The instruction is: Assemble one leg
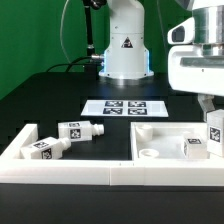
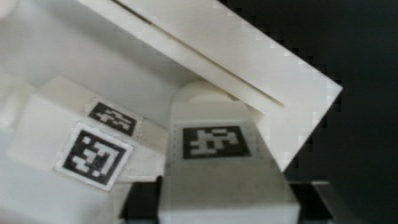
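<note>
My gripper (image 1: 211,112) hangs at the exterior view's right edge, shut on a white leg (image 1: 214,128) held upright just above the wide white panel (image 1: 165,137). In the wrist view the gripper (image 2: 231,203) clamps this leg (image 2: 217,150), its square tag facing the camera, with a dark finger (image 2: 166,196) on each side. A second leg (image 1: 197,148) lies on the panel close beside the held one and also shows in the wrist view (image 2: 98,150). Two more legs (image 1: 80,130) (image 1: 48,147) lie at the exterior view's left.
The marker board (image 1: 125,107) lies behind the panel, in front of the robot base (image 1: 125,50). A white raised border (image 1: 100,172) runs along the front and bends round the left. The panel has a round hole (image 1: 149,153) near its front left corner.
</note>
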Action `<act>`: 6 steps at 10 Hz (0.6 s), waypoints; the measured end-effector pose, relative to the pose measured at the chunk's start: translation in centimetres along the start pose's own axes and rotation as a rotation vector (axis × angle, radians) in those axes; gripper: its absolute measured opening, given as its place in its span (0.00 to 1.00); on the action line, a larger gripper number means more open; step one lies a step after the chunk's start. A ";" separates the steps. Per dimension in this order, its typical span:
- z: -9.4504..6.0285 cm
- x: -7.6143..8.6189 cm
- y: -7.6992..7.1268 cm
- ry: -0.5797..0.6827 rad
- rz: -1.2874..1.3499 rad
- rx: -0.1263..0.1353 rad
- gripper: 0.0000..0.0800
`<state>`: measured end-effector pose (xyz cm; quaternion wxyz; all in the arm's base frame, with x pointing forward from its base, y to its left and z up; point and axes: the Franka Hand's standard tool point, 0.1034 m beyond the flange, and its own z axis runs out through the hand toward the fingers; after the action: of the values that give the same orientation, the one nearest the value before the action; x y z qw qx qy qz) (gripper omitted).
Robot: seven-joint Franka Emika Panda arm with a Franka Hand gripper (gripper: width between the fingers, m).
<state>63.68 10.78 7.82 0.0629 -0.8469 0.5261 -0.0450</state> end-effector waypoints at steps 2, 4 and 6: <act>0.0 0.0 0.0 0.001 -0.060 0.000 0.45; 0.0 -0.1 0.2 0.001 -0.223 -0.014 0.68; -0.1 -0.2 0.0 0.003 -0.468 -0.022 0.80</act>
<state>63.59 10.91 7.95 0.0404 -0.9464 0.3160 -0.0539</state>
